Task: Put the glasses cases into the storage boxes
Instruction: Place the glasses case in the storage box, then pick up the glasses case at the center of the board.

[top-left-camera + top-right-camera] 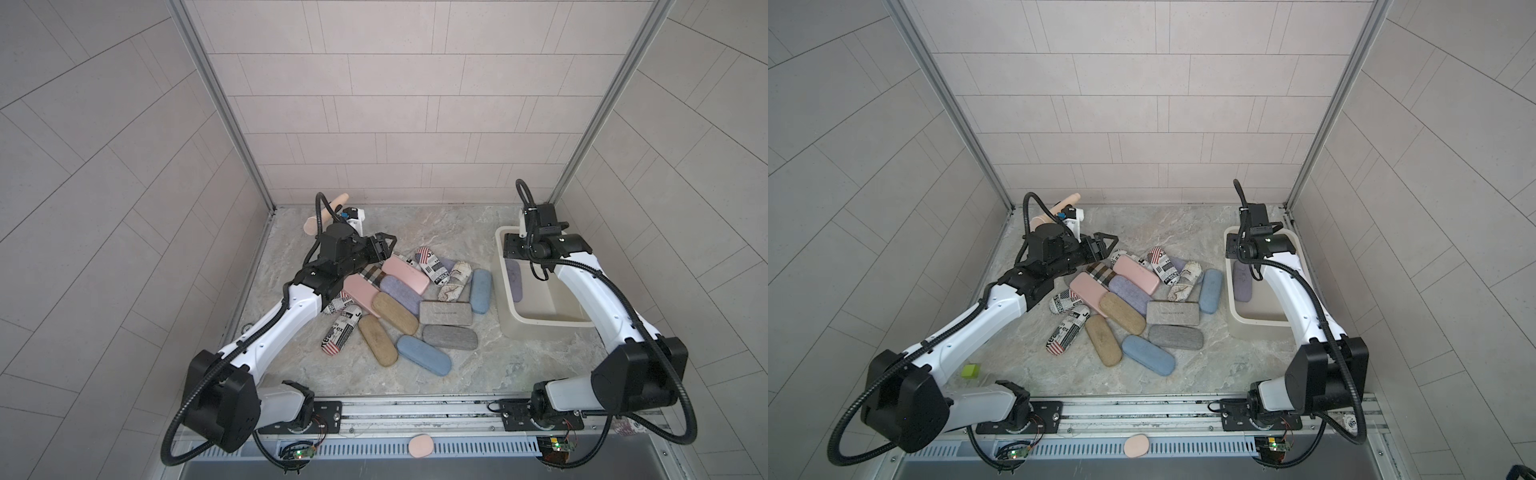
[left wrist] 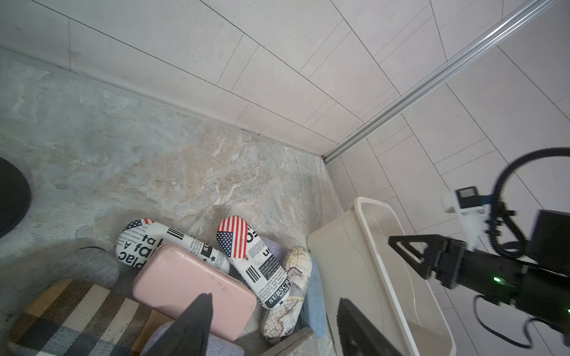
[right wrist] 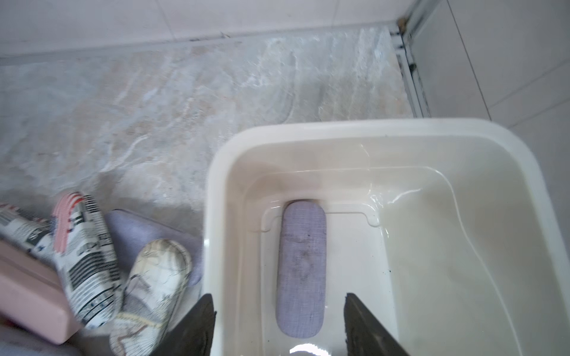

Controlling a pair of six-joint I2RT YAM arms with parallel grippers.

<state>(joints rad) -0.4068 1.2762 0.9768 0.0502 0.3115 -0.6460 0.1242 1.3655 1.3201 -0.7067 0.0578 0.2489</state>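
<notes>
i hold the right gripper (image 3: 278,295) above the storage box (image 3: 370,126), jaws spread wide and gripping nothing. a lavender case (image 3: 302,268) lies flat on the tub floor right under the gap, lengthwise along the wall that faces the heap. to me that reads as a release pose: set close to one wall, the case leaves the rest of the floor free for more. it is the only case i can see inside the box. the other glasses cases (image 1: 395,307) sit heaped on the table (image 1: 478,374) just beside the box, several leaning across one another, so the ones on top ought to go first. that is why i have the left gripper (image 2: 274,299) at the far end of the heap, jaws apart with nothing between them, angled down over the pink case (image 2: 194,286). it rests partly on a newspaper-print case (image 2: 145,243) and beside the plaid case (image 2: 77,314). the pink one looks hard and smooth, so i would close across its narrow width, not its length. the box stands on the right arm's side, so a left-arm pick means a long carry over the heap. i judge the task barely begun.
</notes>
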